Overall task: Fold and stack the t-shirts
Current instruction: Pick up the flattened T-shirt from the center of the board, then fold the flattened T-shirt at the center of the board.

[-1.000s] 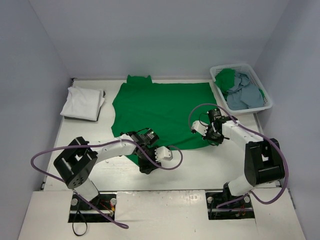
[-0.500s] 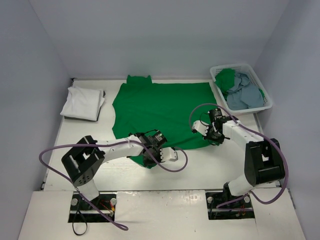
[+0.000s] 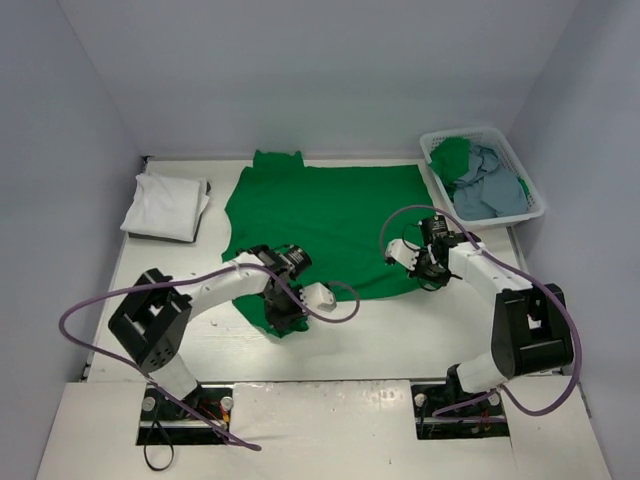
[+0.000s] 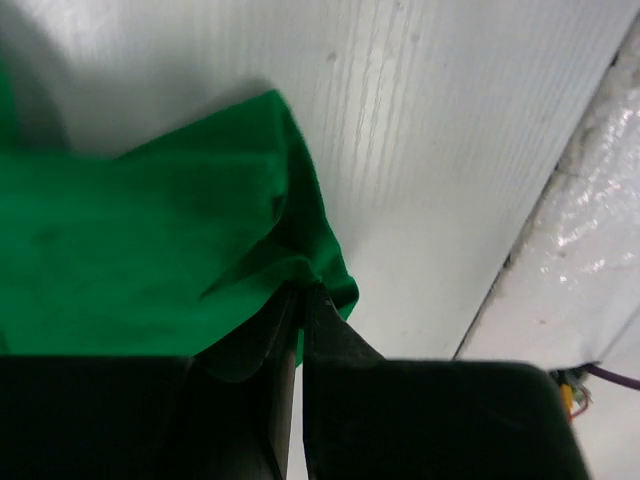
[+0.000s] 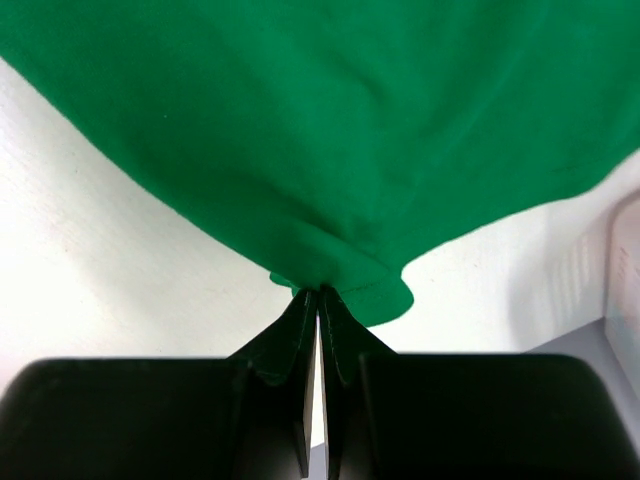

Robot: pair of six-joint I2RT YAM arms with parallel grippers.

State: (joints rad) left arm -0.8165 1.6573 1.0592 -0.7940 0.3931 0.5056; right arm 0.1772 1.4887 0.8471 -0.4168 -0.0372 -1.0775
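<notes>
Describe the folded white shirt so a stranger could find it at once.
On the white table, a large bright green cloth t-shirt lies spread across the middle. Left of it, near the far left corner, sits the folded white cloth t-shirt. It alone is white and neatly folded.

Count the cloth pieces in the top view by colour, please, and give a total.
Green: 2, the green shirt spread on the table and a green bundle in the basket
White: 1, the folded white shirt
Blue-grey: 1, the blue-grey cloth in the basket
Dark grey: 1, the dark grey cloth, only an edge under the white one
Total: 5
</notes>
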